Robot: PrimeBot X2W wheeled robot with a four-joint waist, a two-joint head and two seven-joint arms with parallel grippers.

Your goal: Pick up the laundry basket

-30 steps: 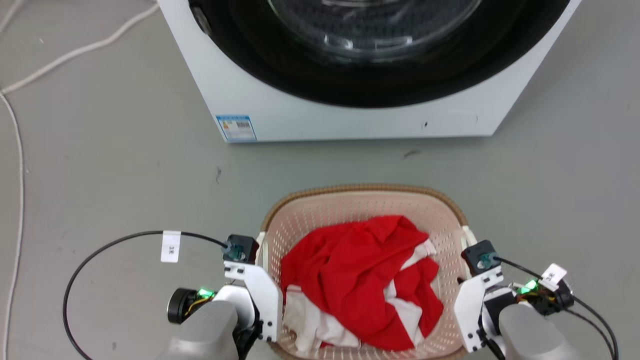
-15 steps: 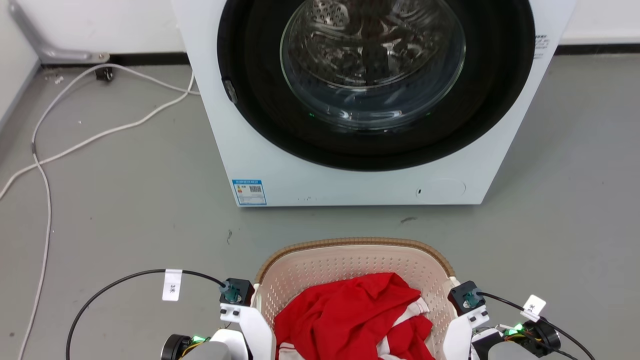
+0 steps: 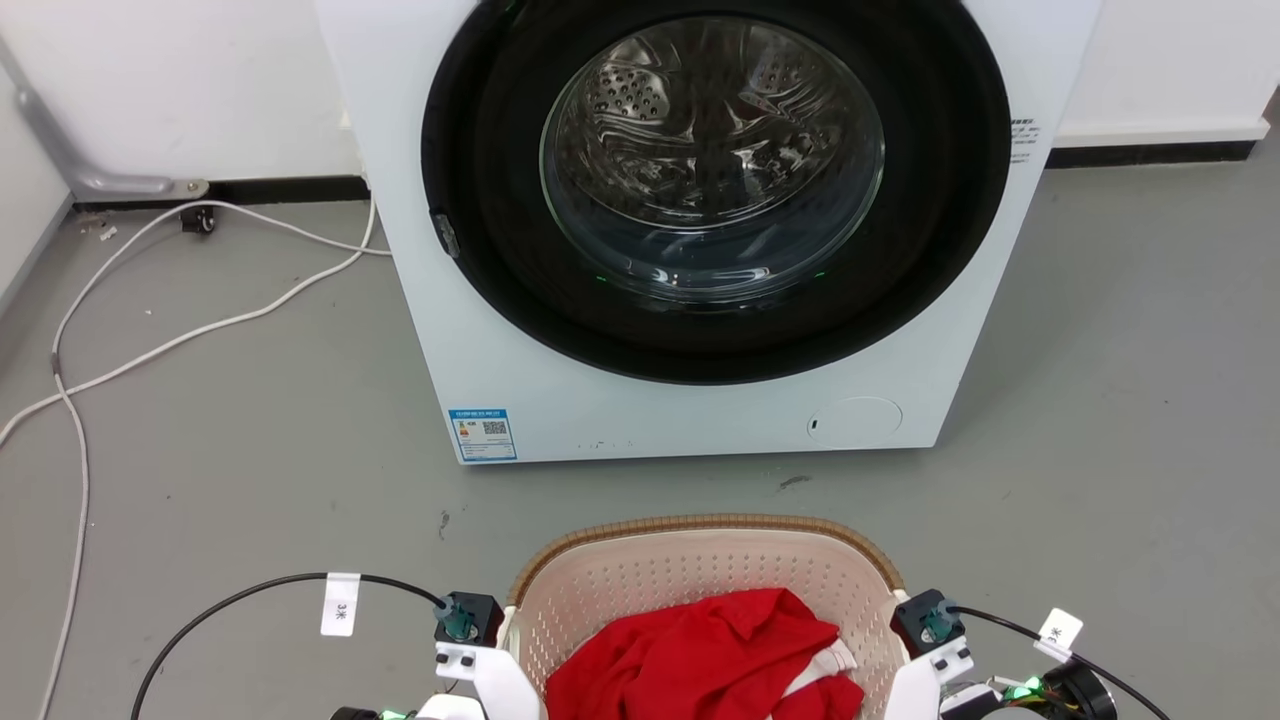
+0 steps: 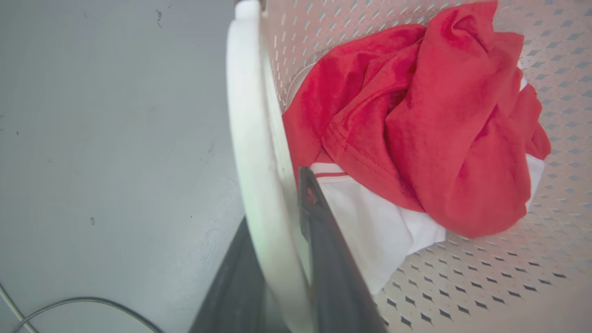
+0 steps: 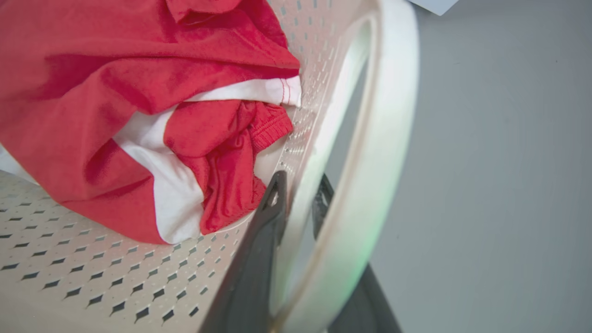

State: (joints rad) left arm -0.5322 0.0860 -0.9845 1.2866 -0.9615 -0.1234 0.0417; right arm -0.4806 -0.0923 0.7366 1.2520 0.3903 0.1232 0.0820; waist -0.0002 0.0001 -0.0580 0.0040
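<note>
The laundry basket (image 3: 700,527), cream and perforated with a brown woven-look rim, sits at the bottom centre of the head view with red and white clothes (image 3: 700,655) in it. Both wrists flank it, the left (image 3: 465,625) and the right (image 3: 930,625). In the left wrist view my left gripper (image 4: 275,203) is shut across the white loop handle (image 4: 247,115), one dark finger on each side. In the right wrist view my right gripper (image 5: 298,192) is shut on the other white handle (image 5: 393,115), with one finger (image 5: 263,240) inside the basket wall.
A white front-loading washing machine (image 3: 700,420) with a closed glass door (image 3: 710,160) stands just beyond the basket. Pale cables (image 3: 200,330) trail over the grey floor at the left. A white wall (image 3: 180,90) runs behind.
The head camera has tilted up: more of the washing machine now shows. The basket stays between both grippers near the bottom edge, keeping about its size.
</note>
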